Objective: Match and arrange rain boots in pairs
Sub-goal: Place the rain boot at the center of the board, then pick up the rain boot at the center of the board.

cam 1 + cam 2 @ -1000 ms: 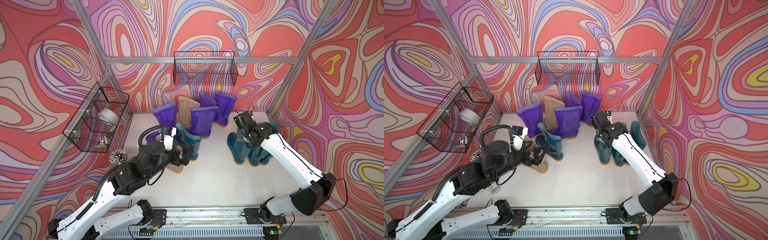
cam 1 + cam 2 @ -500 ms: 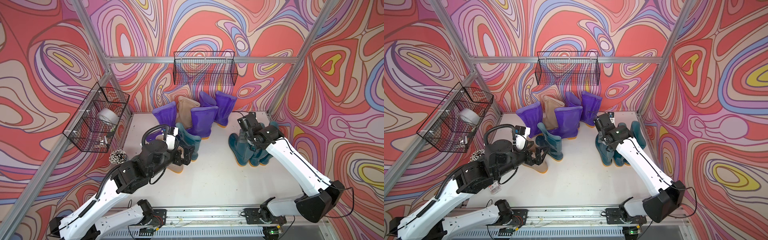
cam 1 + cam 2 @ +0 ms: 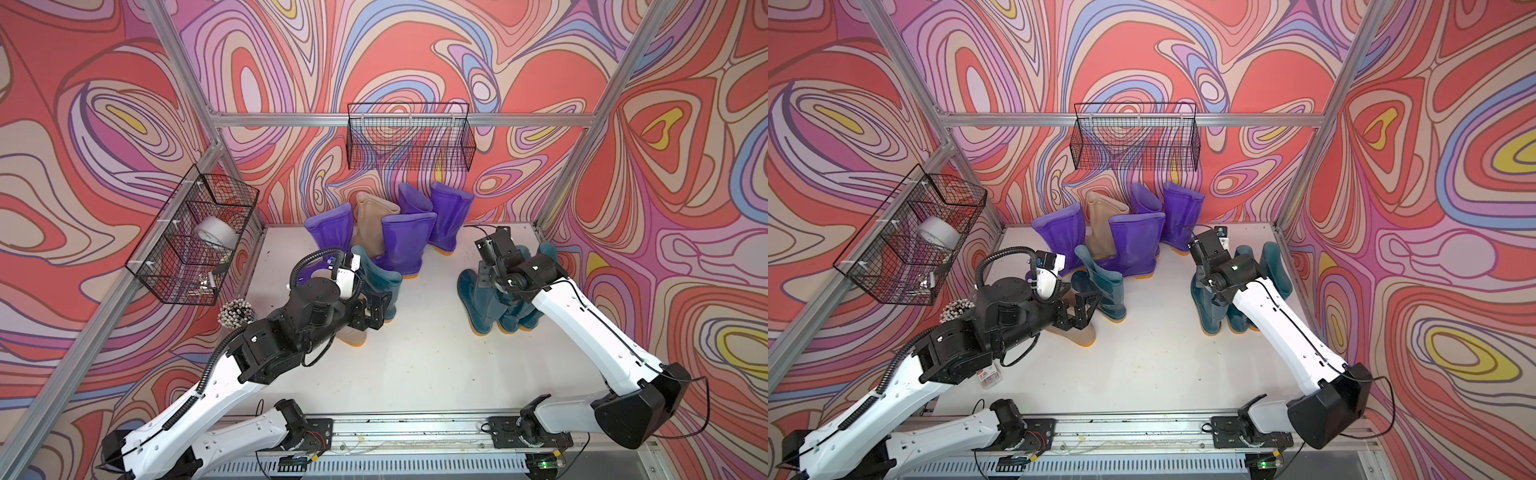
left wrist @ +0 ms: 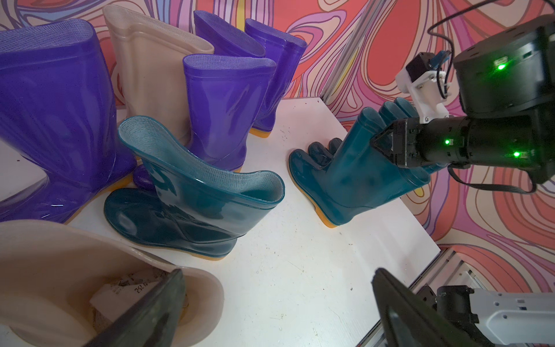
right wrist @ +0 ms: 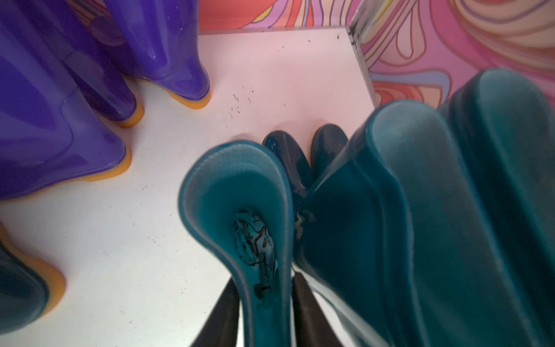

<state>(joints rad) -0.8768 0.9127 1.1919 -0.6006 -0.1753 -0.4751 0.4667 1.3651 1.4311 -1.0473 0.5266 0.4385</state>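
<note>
Three dark teal rain boots (image 3: 509,309) stand close together at the right. My right gripper (image 5: 264,279) straddles the cuff of the nearest one (image 5: 237,186); its fingers (image 5: 222,315) flank the rubber with thin gaps, so it is open. A fourth teal boot (image 4: 192,204) stands mid-table. My left gripper (image 4: 277,276) is wide open beside it, one finger over the mouth of a beige boot (image 4: 60,270). Another beige boot (image 3: 372,224) and several purple boots (image 3: 405,241) cluster at the back.
A wire basket (image 3: 409,141) hangs on the back wall. Another wire basket (image 3: 195,241), holding a tape roll, hangs on the left wall, with a bundle of sticks (image 3: 235,313) below it. A metal rail (image 3: 407,432) runs along the table's front edge.
My right arm has shifted the near teal boot slightly toward the two by the right wall, and its jaws have parted from the cuff. The left arm has barely moved.
</note>
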